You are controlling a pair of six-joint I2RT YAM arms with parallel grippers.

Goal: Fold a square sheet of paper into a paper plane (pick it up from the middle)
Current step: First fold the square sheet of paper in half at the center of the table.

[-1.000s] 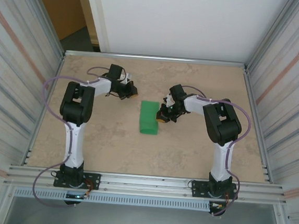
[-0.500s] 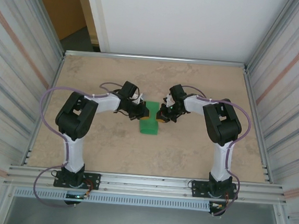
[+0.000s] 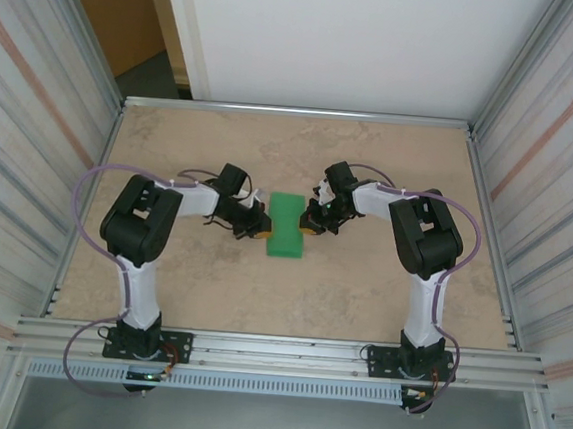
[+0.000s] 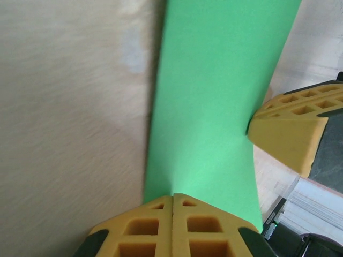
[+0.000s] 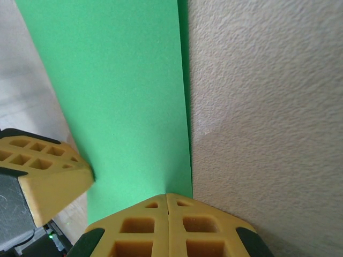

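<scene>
I see the green paper lying flat mid-surface, folded into a narrow strip w/ long edges left & right. My left fingers are pressed together, tips at the strip's left edge. My right fingers are also together, tips at the opposite edge. The two face each other across the strip, roughly mid-length.

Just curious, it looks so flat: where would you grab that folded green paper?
Probably a long side edge near its middle, coming low from either side: the folded green paper lies flat on the table as a narrow strip, so only edges offer a pinch.
</scene>
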